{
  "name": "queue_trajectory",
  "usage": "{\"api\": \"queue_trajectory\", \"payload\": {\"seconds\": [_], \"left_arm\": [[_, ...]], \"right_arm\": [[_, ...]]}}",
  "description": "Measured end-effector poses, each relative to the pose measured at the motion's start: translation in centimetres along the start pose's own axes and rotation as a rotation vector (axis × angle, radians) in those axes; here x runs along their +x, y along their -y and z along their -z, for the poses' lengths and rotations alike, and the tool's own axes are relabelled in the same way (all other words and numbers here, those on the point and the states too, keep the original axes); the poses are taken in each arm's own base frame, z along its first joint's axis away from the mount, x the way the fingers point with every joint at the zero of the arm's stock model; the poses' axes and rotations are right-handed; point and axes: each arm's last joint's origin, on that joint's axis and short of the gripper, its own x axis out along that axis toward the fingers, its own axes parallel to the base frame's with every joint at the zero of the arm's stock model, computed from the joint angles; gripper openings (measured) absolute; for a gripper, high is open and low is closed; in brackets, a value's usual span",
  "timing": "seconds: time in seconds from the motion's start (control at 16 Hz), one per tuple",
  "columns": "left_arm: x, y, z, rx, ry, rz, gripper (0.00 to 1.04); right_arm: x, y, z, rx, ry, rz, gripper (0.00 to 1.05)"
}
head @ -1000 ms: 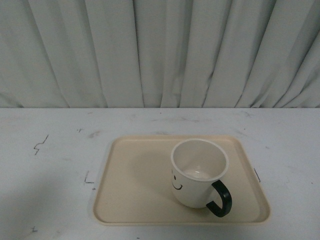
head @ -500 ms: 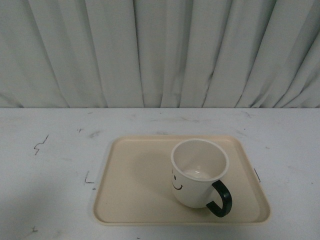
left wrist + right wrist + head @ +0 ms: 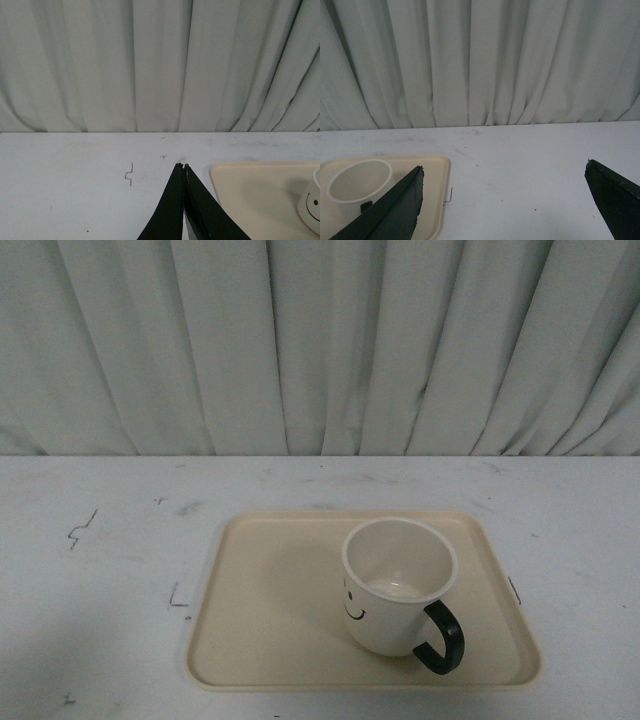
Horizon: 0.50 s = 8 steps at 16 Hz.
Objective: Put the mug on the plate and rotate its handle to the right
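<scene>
The cream-white mug (image 3: 392, 592) stands upright on the right half of the beige plate (image 3: 270, 620), its smiley face toward the left. Its black handle (image 3: 442, 638) points to the near right. No arm shows in the front view. My left gripper (image 3: 182, 166) is shut with nothing in it, over the bare table beside the plate (image 3: 250, 195); the mug (image 3: 312, 207) shows at that view's edge. My right gripper (image 3: 504, 167) is open wide and empty, over the table beside the plate (image 3: 432, 200); the mug (image 3: 357, 182) is partly hidden behind one finger (image 3: 395, 210).
A white table (image 3: 100, 570) with small dark marks carries the plate. A pleated grey-white curtain (image 3: 320, 340) closes off the back of the table.
</scene>
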Motion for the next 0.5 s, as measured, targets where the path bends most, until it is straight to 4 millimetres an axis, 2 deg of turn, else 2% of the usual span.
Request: {"api": "queue_trajectory", "payload": {"seconds": [0.06,0.12,0.19,0.25,0.31,0.38,0.44,0.5], "left_arm": [[-0.7,0.0,0.6,0.0,-0.046,0.002,0.02],[-1.0,0.0,-0.1,0.0,0.019,0.001,0.02],[-1.0,0.0,0.3,0.0,-0.007,0.0,0.02],[-1.0,0.0,0.3,0.0,-0.008,0.0,0.06],[-1.0,0.0,0.2,0.0,0.0,0.0,0.17],[-1.0,0.0,0.3,0.0,-0.004,0.0,0.29],[-1.0,0.0,0.2,0.0,-0.003,0.002,0.42],[-1.0,0.0,0.2,0.0,-0.003,-0.001,0.53]], "right_arm": [[0.0,0.0,0.0,0.0,0.0,0.0,0.98],[0.0,0.0,0.0,0.0,0.0,0.0,0.98],[0.0,0.0,0.0,0.0,0.001,0.0,0.98],[0.0,0.0,0.0,0.0,0.0,0.0,0.98],[0.0,0.0,0.0,0.0,0.0,0.0,0.98],[-0.1,0.0,0.2,-0.033,-0.094,-0.043,0.98],[0.4,-0.2,0.1,-0.12,-0.352,-0.189,0.98],[1.3,-0.7,-0.1,-0.213,-0.444,-0.291,0.98]]}}
